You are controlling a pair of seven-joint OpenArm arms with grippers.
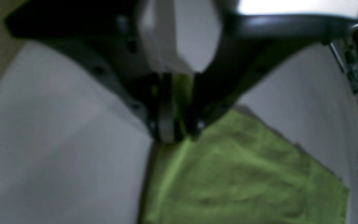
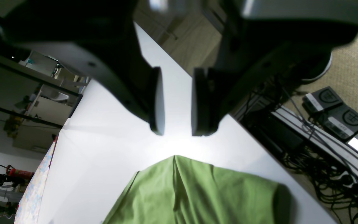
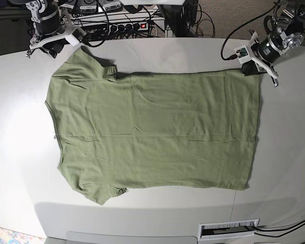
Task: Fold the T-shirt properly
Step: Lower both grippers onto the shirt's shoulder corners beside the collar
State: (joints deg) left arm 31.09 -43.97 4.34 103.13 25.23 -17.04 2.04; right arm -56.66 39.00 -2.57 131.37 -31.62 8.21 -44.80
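Observation:
The olive-green T-shirt (image 3: pixel 157 132) lies spread flat on the white table (image 3: pixel 20 112), with its sleeves on the base view's left and its hem on the right. My left gripper (image 3: pixel 251 68) is at the far hem corner. In the left wrist view it (image 1: pixel 176 133) is closing above the green fabric (image 1: pixel 244 174), still empty. My right gripper (image 3: pixel 55 48) is by the far sleeve. In the right wrist view it (image 2: pixel 179 132) is open and empty, and the sleeve tip (image 2: pixel 191 193) lies just beyond the fingertips.
A power strip and cables (image 3: pixel 127 23) run behind the table's far edge. A white slotted panel (image 3: pixel 229 229) sits at the near edge. Cables and black boxes (image 2: pixel 322 130) lie on the floor beside the table.

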